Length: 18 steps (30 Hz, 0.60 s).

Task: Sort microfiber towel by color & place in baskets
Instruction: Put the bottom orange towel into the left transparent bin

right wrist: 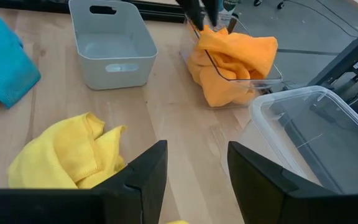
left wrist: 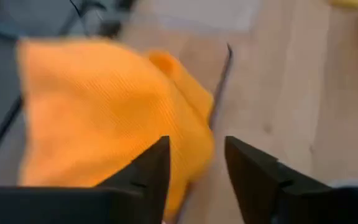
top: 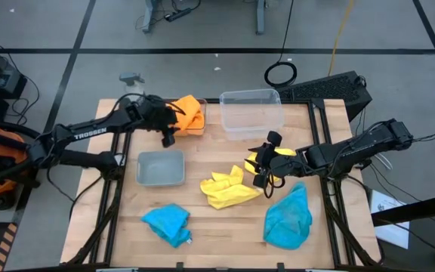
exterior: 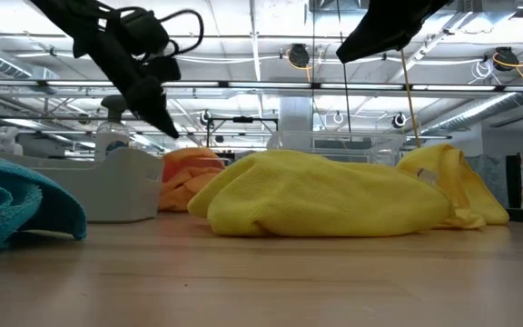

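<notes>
**Orange is binned, yellow and blue still loose**

The left gripper (top: 168, 134) hovers by the far-left basket (right wrist: 253, 78), its jaws parted and empty; the orange towels (top: 189, 112) are heaped in that tub and spill over its rim. The right gripper (top: 260, 172) hovers well above the middle of the tabletop (top: 225, 234), jaws apart with nothing between them. A small yellow towel (top: 265, 159) lies right under it, and a larger yellow towel (top: 229, 189) is crumpled just beside it.

My worry is the overhanging orange cloth: a jaw brushing past could snag a fold and drag it back out. On the right, the two yellow cloths lie so close that a careless pinch could lift both, or only a loose corner that slips.

The clear basket (top: 251, 112) stands empty at the far edge, and the grey basket (top: 161, 168) is also empty. One blue towel (top: 168, 223) and another blue towel (top: 289, 217) lie near the front edge, clear of both arms.
</notes>
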Each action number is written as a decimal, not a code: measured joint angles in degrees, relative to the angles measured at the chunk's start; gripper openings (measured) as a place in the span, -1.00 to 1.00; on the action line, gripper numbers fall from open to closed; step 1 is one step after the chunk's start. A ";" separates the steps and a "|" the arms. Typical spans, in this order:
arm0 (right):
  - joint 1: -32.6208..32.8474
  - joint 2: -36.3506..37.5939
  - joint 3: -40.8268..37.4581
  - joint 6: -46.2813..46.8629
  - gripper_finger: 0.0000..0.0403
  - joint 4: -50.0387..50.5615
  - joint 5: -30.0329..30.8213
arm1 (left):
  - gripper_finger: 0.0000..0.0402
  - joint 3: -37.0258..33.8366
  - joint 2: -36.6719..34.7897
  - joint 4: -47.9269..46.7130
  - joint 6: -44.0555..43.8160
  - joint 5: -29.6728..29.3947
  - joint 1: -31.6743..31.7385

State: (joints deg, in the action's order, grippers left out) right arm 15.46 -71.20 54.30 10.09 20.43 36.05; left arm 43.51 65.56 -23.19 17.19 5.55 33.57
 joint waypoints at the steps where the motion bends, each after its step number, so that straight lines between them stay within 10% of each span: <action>1: 0.00 0.00 0.00 0.00 -0.21 -0.02 0.02 | -0.14 0.00 -0.39 1.83 0.57 -0.22 -0.04; 8: 0.00 0.00 0.00 -0.02 -0.21 -0.06 0.07 | -0.10 0.10 -0.46 19.92 4.97 -5.25 0.29; 18: 0.00 0.00 0.02 -0.02 -0.21 -0.28 0.09 | -0.95 0.05 13.56 22.72 10.18 -4.58 8.06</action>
State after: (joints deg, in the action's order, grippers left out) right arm 15.46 -71.20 54.33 10.07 20.14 36.14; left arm 43.55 79.12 -0.47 27.38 0.97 41.62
